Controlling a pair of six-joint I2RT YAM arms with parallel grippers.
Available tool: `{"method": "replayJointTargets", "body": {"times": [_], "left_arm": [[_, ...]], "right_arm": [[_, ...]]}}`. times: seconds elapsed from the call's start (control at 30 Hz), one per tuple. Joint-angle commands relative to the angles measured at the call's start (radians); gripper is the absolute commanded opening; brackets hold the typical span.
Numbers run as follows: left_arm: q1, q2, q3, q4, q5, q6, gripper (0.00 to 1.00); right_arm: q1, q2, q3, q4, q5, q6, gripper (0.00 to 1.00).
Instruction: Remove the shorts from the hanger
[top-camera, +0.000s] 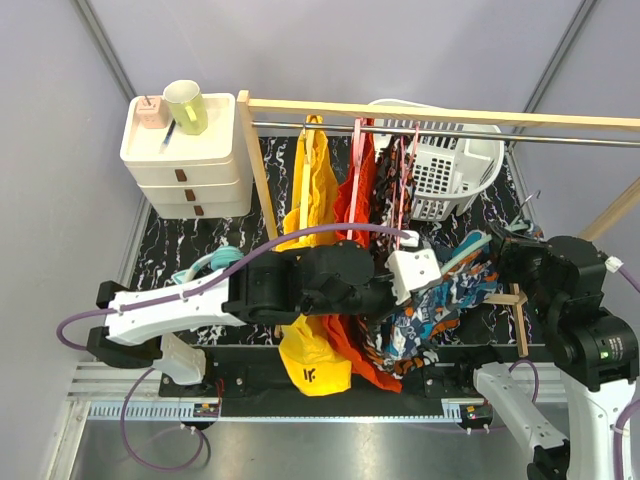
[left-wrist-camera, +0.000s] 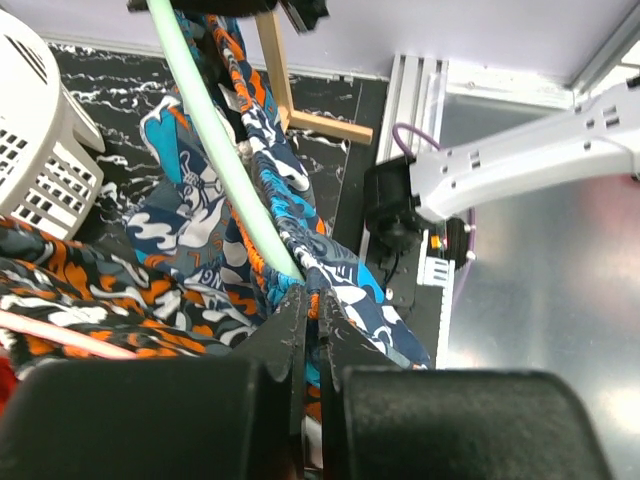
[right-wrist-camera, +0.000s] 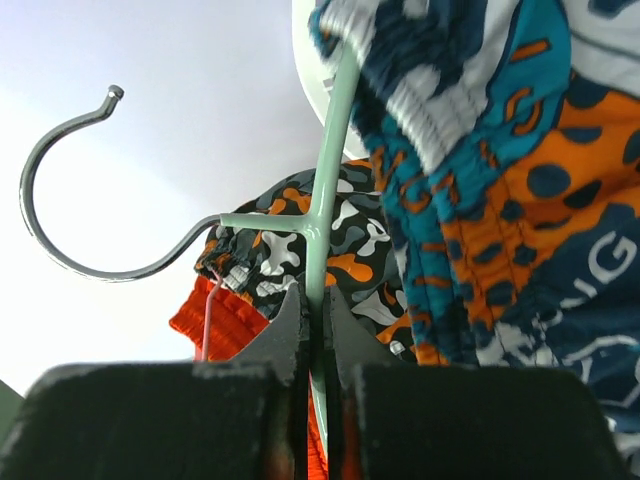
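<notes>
- Over the counter, left hand pinches the blue shorts at the waistband.
- Right hand clamps the green hanger stem.

The blue shorts carry a busy print of navy, teal, orange and white. The grey shorts are dark grey with orange and white camouflage blotches. The yellow shorts and the orange-red shorts are plain. The hanger is mint green, its hook silver. The table is black, veined with white like marble. The basket is white, the drawers cream with brown pulls, the mug pale green, and the rack light wood.
</notes>
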Motion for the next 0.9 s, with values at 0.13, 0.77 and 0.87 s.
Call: {"method": "replayJointTargets", "body": {"times": [0.13,0.77,0.87], "left_arm": [[-0.018,-0.101,-0.066,-0.086,0.093,0.001,0.00],[-0.018,-0.059,-0.018,-0.054,-0.087,0.012,0.00],[-0.020,-0.056,-0.032,-0.004,-0.193,0.012,0.00]], "right_arm": [[-0.003,-0.042,-0.046,0.130,0.088,0.230,0.00],[-0.001,-0.146,-0.074,0.103,-0.148,0.263,0.00],[-0.001,-0.173,-0.077,0.113,-0.268,0.172,0.00]]}}
